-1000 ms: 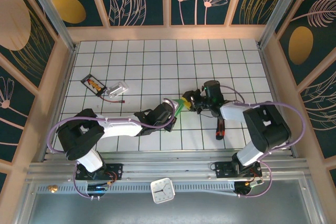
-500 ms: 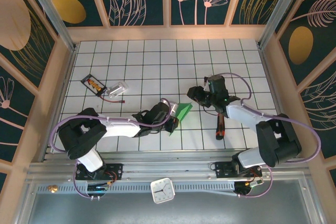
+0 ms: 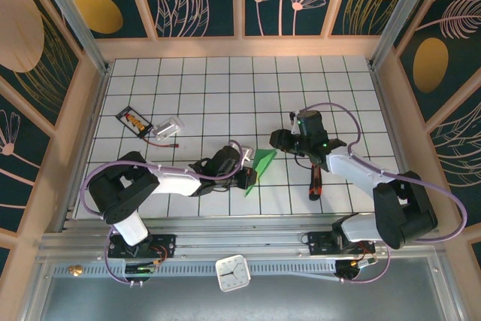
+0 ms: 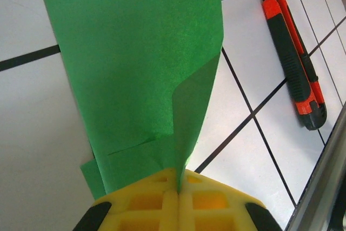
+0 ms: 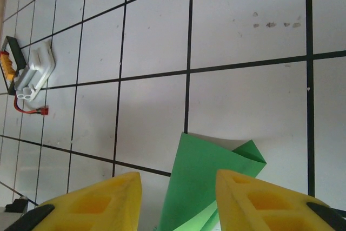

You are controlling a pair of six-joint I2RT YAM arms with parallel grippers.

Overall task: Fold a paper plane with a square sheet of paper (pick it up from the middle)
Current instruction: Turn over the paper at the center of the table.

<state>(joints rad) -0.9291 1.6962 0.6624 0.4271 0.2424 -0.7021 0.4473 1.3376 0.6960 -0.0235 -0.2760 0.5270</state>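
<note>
The sheet of paper (image 3: 261,163) is bright green and folded into a narrow creased wedge that tapers toward the near side. It lies low over the white grid table (image 3: 225,88) near the middle. My left gripper (image 3: 245,173) is shut on its narrow end. In the left wrist view the yellow fingertips (image 4: 162,198) pinch the paper (image 4: 135,58) along its crease. My right gripper (image 3: 276,140) stands open just right of the wide end, apart from it. In the right wrist view the paper's corner (image 5: 208,171) lies between and beyond the spread fingers (image 5: 259,198).
An orange and black utility knife (image 3: 315,178) lies right of the paper, also the knife (image 4: 294,52) in the left wrist view. A small battery pack (image 3: 134,120) and a white connector (image 3: 170,126) with red leads sit at the left. Wooden walls enclose the table.
The right gripper has backed off to the right and now stands open, apart from the paper. The left gripper has shifted slightly right with the paper, whose wide end has spread into view.
</note>
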